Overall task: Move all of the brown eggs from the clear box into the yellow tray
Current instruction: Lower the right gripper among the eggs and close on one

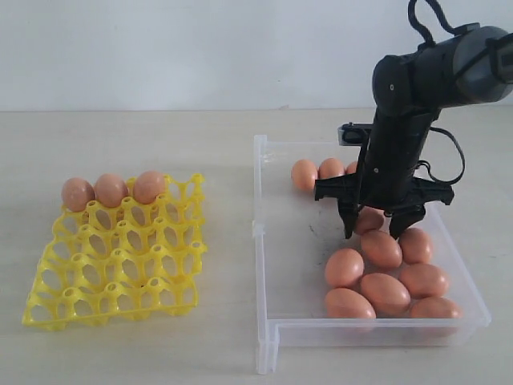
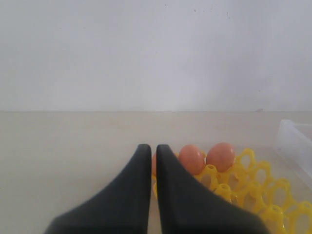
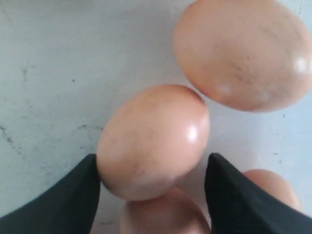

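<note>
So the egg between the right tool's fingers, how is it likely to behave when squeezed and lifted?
Probably slippery: the egg has a smooth, glossy shell, and the right tool meets only its curved sides. It is likely to roll if nudged, being oval and loose on the flat floor of the clear box. A neighbouring egg seems to touch it, so that may shift too.

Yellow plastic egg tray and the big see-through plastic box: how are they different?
The bright yellow plastic egg tray is opaque; the clear plastic box is see-through. The tray is a lattice of cups; the box has a flat floor. The tray holds three brown eggs; the box holds many more, loose. Both sit on the pale table.
</note>
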Controlling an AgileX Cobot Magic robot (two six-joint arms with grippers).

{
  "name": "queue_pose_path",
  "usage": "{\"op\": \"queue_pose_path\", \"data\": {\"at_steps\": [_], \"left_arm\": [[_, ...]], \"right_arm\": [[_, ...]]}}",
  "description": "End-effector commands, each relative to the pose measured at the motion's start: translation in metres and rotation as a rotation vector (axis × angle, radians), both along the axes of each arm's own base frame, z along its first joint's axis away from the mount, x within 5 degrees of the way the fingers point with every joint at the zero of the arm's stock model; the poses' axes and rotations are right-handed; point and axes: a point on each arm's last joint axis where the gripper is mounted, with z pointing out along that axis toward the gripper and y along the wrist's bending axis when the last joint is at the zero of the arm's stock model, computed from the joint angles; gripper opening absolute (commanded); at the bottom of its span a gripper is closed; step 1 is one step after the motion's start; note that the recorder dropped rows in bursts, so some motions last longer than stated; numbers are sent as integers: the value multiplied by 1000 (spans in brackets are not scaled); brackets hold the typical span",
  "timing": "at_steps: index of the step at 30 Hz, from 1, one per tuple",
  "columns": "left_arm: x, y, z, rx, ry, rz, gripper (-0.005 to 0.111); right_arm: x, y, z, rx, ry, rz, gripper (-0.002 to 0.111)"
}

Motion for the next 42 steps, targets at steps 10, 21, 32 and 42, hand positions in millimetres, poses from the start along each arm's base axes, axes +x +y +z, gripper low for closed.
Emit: {"op": "queue_pose_path", "data": {"at_steps": [10, 21, 32, 42], "left_arm": [[0, 0, 0, -5, -13, 6, 4], [0, 0, 0, -5, -13, 6, 4], [0, 0, 0, -5, -13, 6, 4], [0, 0, 0, -5, -13, 6, 4]], "right_arm": [[9, 2, -1, 9, -94, 44, 56], [17, 5, -25, 17, -123, 57, 62], [14, 3, -25, -5, -84, 114, 13], [23, 8, -22, 18, -203, 227, 0]]}}
